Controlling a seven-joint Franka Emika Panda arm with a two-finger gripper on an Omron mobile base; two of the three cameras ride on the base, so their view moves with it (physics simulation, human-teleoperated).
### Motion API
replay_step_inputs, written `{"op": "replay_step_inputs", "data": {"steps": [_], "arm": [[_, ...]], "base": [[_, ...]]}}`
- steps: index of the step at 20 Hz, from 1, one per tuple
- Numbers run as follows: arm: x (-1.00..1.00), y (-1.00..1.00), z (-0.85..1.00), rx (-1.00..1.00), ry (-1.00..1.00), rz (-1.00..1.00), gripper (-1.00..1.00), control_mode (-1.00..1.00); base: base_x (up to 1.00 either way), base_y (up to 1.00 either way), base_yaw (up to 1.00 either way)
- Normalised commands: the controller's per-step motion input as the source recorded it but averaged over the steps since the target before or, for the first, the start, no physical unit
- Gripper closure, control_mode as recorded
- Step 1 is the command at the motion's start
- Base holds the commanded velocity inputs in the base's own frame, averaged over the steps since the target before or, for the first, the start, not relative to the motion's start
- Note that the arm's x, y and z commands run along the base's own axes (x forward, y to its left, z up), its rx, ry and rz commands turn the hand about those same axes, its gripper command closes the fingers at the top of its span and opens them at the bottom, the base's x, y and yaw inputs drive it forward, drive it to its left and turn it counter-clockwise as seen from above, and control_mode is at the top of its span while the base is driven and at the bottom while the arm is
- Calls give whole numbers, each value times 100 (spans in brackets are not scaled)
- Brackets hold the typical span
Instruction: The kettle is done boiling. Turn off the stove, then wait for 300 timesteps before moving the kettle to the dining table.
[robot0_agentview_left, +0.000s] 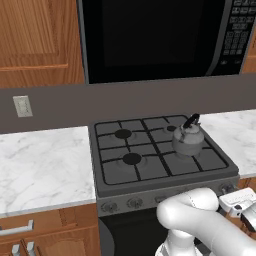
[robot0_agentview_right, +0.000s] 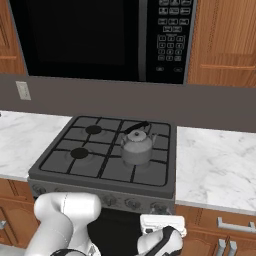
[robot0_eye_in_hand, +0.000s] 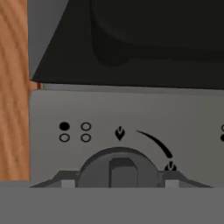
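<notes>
Left base view: we have the kettle (robot0_agentview_left: 187, 140) sitting on the stove (robot0_agentview_left: 155, 155), on the front right burner, black handle arched up and tipped toward the back. Marble counter (robot0_agentview_left: 42, 167) runs either side of the stove, microwave (robot0_agentview_left: 160, 37) overhead. Our arm is bent low at the stove's front right corner, with the hand just beside the row of front knobs (robot0_agentview_left: 134, 203). Fingers are hidden behind the wrist here, so we can't tell their state from this side.

Right base view: same layout. Kettle on the right half of the stove, on the front right grate, well apart from the hand. The hand sits below the front edge, under the rightmost knobs; fingers are again hidden.

Hand view: we are looking straight at the stove's front panel. One knob (robot0_eye_in_hand: 119, 168) sits dead centre at the bottom edge, its grip bar running vertical in this view. Flame marks and a tapering arc are printed above and right of it, and a burner diagram of four dots at left with the top left filled. The fingers look spread to either side of the knob, though we can't tell whether they touch it.

Judgement: we're on the turn-off step, with the knob straight ahead of the fingers along the approach axis. The kettle move waits.
</notes>
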Motion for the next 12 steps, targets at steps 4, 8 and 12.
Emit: {"op": "replay_step_inputs", "data": {"steps": [4, 8, 12], "arm": [[-30, -1, 0, 1, -2, -1, -100, -100], [-32, -8, 0, 1, -3, 0, -100, -100], [-35, -5, 0, 1, -7, 0, -100, -100]], "base": [[0, 0, 0], [0, 0, 0], [0, 0, 0]]}}
